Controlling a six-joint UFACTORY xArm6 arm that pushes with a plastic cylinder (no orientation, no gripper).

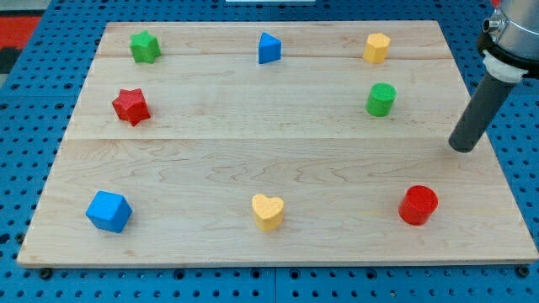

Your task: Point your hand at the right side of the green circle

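Observation:
The green circle (381, 99) stands on the wooden board (253, 143) at the view's upper right. My tip (461, 148) rests on the board near its right edge, to the right of and a little below the green circle, well apart from it. The dark rod rises from the tip toward the view's top right corner. The red circle (418, 205) lies below and to the left of my tip.
Also on the board: a yellow hexagon (376, 48), a blue triangle (269, 49), a green star (145, 46), a red star (131, 106), a blue cube (109, 211) and a yellow heart (268, 211). A blue pegboard surrounds the board.

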